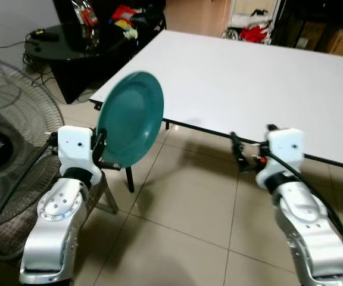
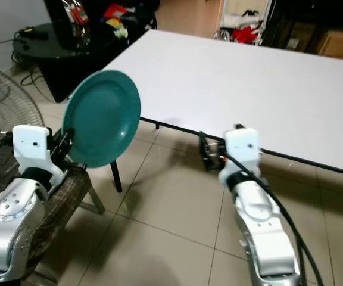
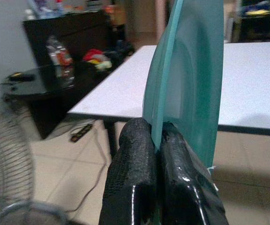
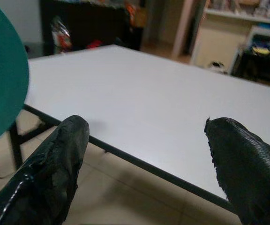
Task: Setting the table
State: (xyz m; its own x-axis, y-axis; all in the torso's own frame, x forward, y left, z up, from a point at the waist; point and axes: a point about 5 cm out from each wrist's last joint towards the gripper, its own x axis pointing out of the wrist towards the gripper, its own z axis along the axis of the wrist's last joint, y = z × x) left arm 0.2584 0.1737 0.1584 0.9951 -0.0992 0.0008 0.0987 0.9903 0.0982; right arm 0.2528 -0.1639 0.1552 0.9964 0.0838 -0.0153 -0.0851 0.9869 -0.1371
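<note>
A teal plate [image 1: 131, 118] stands on edge in the air just before the near left corner of the white table [image 1: 261, 83]. My left gripper [image 1: 98, 149] is shut on the plate's lower rim; in the left wrist view the two black fingers [image 3: 135, 159] pinch the plate's rim [image 3: 191, 79]. My right gripper [image 1: 238, 152] is open and holds nothing, hanging above the level of the table's near edge. Its fingers [image 4: 55, 164] stand wide apart in the right wrist view, with the table [image 4: 139, 103] ahead.
A standing fan [image 1: 11, 161] is on my left, above a chequered seat [image 2: 64, 202]. A black round table [image 1: 70, 42] with clutter stands at the back left. Tiled floor [image 1: 177, 226] lies below me. Table legs [image 1: 130, 179] stand under the near corner.
</note>
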